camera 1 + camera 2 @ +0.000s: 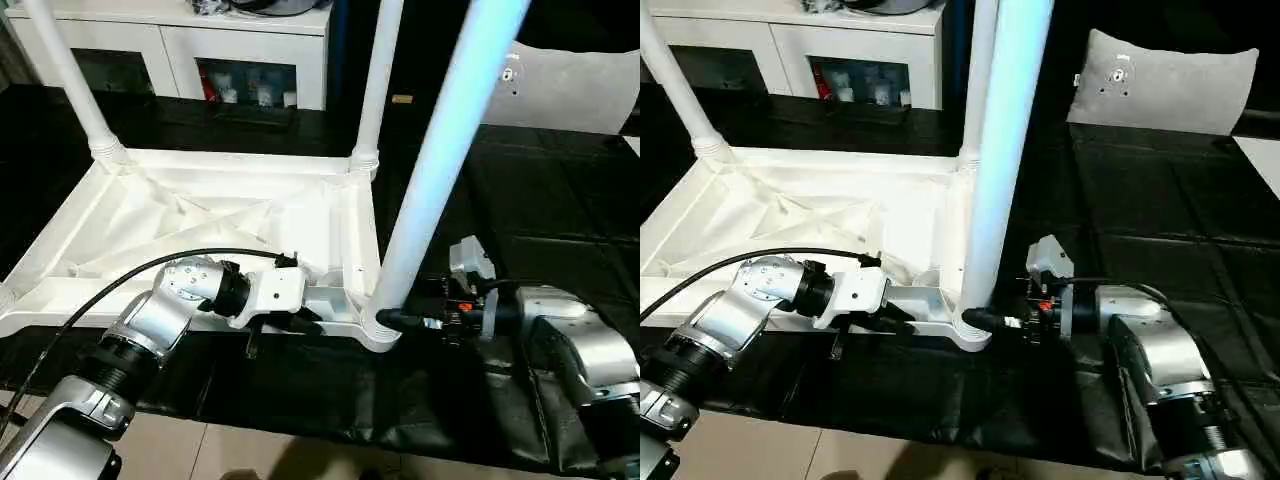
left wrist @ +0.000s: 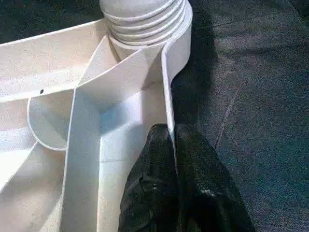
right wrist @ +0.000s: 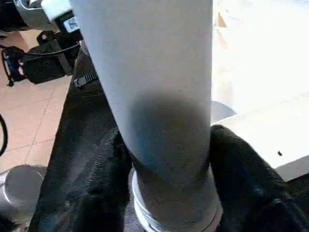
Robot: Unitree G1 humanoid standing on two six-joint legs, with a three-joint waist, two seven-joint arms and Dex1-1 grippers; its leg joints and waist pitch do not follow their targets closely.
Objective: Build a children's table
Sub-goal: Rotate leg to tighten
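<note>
Your left gripper (image 2: 173,145) is pinched shut on the thin side wall of the table top (image 1: 200,215), just short of the near corner socket (image 1: 378,325). Your right gripper (image 3: 169,193) straddles the near leg (image 1: 440,160), one black finger on each side of its base — contact cannot be told.

Head views: the table top lies ribbed side up on the black work surface (image 1: 560,250); beyond the socket, two more legs (image 1: 375,80) stand upright in the far corners.

Left wrist view: the leg's ribbed collar (image 2: 145,19) sits in the socket.
</note>
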